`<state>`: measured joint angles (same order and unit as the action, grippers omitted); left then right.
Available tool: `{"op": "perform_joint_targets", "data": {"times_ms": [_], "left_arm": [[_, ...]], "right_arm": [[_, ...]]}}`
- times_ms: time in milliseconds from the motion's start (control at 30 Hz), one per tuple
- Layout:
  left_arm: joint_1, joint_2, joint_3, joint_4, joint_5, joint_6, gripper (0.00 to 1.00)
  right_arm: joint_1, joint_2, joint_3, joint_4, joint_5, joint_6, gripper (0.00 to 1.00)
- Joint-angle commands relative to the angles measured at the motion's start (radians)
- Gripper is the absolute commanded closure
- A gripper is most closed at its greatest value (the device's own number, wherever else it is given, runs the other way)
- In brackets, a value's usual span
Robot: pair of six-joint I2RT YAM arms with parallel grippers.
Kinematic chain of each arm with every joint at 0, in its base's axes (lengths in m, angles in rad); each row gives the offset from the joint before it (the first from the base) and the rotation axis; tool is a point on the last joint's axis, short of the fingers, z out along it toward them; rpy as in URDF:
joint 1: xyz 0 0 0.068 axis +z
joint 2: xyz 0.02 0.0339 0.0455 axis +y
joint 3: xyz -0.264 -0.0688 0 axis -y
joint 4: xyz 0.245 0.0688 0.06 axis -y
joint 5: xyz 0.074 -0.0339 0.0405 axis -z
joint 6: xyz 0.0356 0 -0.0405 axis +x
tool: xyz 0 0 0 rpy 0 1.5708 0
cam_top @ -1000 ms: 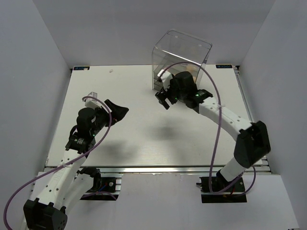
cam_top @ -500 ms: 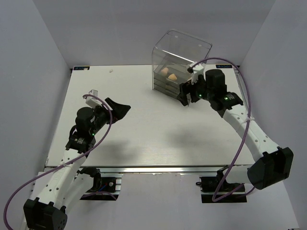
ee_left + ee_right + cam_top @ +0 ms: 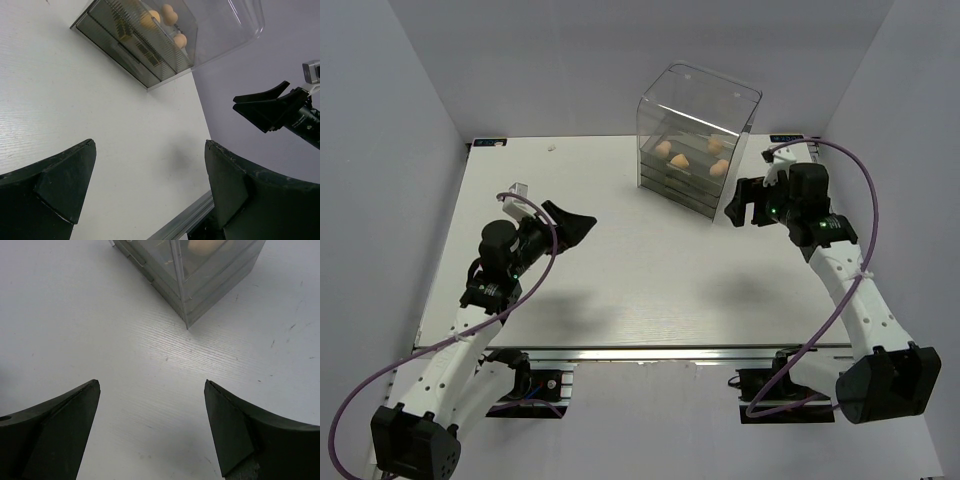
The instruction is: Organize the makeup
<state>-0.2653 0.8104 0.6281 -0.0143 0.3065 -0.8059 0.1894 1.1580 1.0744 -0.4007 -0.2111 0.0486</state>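
Note:
The peach sponges [image 3: 680,159] lie inside the top of the tall clear drawer box [image 3: 650,125] at the back of the table. They also show in the left wrist view [image 3: 148,18]. Dark and gold shapes [image 3: 146,51] show through its lower drawers; I cannot tell them apart. The white-pink packets are not visible. My right gripper [image 3: 738,206] is open and empty just right of the box's front corner [image 3: 186,310], above the table [image 3: 151,383]. My left gripper [image 3: 576,226] is open and empty at mid-left, well away from the box [image 3: 150,145].
The drawer box [image 3: 220,30] stands at the back centre-right, its drawers pushed in. White walls close in the white table [image 3: 620,270] on the left, back and right. The right gripper [image 3: 270,107] shows in the left wrist view against the right wall.
My right arm has swung from in front of the drawer box out to its right, uncovering the sponges. My left gripper has shifted slightly.

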Motion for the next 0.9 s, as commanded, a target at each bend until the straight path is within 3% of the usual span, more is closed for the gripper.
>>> {"op": "perform_joint_targets", "data": {"times_ms": [0,367,867], "left_arm": [[0.001,-0.002,0.027,0.045,0.026,-0.003,0.02],[0.001,-0.025,0.007,0.068,0.036,-0.006,0.02],[0.001,-0.06,-0.014,0.08,0.02,-0.021,0.02]], "right_arm": [[-0.024,-0.034,-0.01,0.019,0.007,0.031,0.11],[-0.087,-0.072,-0.073,0.046,0.068,-0.003,0.1],[-0.113,-0.09,-0.091,0.033,0.035,-0.078,0.11]]}}
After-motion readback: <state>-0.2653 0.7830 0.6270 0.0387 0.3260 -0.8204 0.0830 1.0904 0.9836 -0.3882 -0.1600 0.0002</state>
